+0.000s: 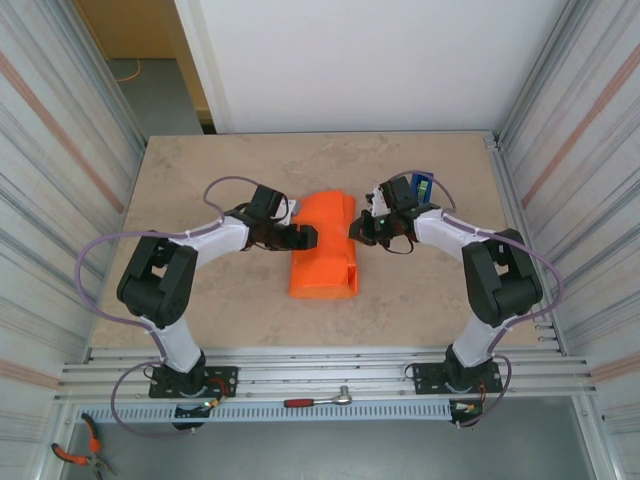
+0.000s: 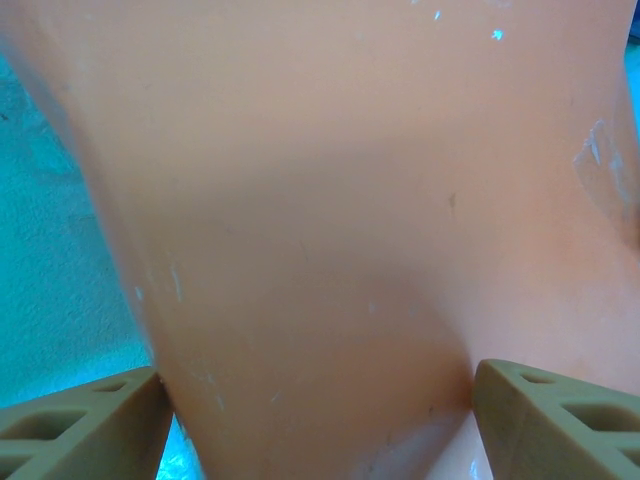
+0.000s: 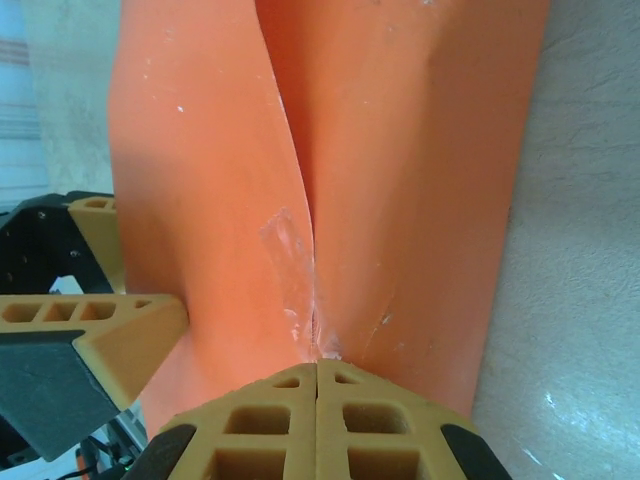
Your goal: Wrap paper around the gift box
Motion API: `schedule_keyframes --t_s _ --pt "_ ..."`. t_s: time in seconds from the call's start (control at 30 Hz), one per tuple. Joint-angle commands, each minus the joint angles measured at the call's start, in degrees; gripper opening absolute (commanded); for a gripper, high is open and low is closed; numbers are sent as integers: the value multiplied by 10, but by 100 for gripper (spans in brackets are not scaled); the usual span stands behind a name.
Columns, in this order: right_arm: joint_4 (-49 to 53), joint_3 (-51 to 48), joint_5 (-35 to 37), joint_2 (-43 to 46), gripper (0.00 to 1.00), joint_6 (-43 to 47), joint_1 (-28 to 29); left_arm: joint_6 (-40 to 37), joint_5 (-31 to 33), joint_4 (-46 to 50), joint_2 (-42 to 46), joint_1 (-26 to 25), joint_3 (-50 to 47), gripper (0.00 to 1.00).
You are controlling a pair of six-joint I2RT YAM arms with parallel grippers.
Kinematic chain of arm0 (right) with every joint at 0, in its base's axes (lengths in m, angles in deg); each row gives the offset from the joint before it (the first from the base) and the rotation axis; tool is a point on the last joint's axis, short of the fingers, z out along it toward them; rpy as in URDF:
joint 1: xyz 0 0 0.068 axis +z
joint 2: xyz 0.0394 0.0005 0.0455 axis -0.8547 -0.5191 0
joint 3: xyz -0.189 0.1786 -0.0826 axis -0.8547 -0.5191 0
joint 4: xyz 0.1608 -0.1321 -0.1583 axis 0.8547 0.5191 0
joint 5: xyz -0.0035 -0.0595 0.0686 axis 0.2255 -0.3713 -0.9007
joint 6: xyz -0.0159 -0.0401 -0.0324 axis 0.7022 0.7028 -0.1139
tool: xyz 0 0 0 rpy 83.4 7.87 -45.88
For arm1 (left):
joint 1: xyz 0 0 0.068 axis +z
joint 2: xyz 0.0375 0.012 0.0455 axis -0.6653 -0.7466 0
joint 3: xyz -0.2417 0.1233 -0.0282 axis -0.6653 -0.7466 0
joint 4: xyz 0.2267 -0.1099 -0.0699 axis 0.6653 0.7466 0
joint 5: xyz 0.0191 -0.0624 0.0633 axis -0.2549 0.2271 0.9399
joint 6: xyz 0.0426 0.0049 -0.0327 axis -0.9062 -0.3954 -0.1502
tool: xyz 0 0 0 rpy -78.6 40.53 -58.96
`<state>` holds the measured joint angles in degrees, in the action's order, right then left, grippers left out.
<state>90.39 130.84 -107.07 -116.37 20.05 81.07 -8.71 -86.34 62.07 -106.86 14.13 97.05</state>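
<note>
In the middle of the table lies the paper, folded into a long orange bundle; the gift box is probably inside it. The sheet looks thin, light and easy to crease, so a hold at the folded edges near the seam seems safest. At its left side the left gripper has its fingers wide apart, with paper between them. At the right, the right gripper has its fingertips together at the taped seam. Farther right stands a blue tape dispenser; no writing is readable.
</note>
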Motion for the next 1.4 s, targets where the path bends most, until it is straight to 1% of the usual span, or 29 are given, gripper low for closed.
schedule_keyframes --t_s 0.0,0.1,0.17,0.23,0.3,0.37,0.47,0.57,0.63,0.77,0.93,1.03,1.23,1.37 --pt "11 20 -22 12 2 -4 -11 -19 -37 44 -2 8 26 81" --pt "38 49 -20 30 13 8 -22 -12 -88 42 10 30 51 82" --pt "54 66 -18 33 28 13 -33 -4 -113 35 18 48 60 83" --pt "67 83 -17 27 41 16 -45 8 -125 25 22 66 65 83" --pt "73 95 -20 16 51 15 -55 27 -135 12 19 87 67 83" --pt "77 104 -15 3 56 14 -62 41 -137 2 9 102 71 83" --pt "76 106 -15 -15 57 5 -70 48 -129 7 -12 111 87 82" --pt "54 95 -31 -25 57 -14 -72 52 -123 13 -32 111 101 82" --pt "42 92 -43 -33 57 -26 -67 52 -114 21 -44 108 109 82" --pt "34 100 -45 -50 58 -37 -43 59 -105 14 -59 95 109 82" --pt "32 139 -52 -95 57 -53 -17 85 -102 -16 -78 77 119 81" --pt "48 165 -51 -107 57 -50 -16 91 -105 -21 -85 78 135 82" --pt "104 175 -12 -76 59 -9 -29 78 -96 -12 -53 109 123 82" --pt "113 141 2 -36 63 3 -33 76 -99 -29 -4 134 67 82"
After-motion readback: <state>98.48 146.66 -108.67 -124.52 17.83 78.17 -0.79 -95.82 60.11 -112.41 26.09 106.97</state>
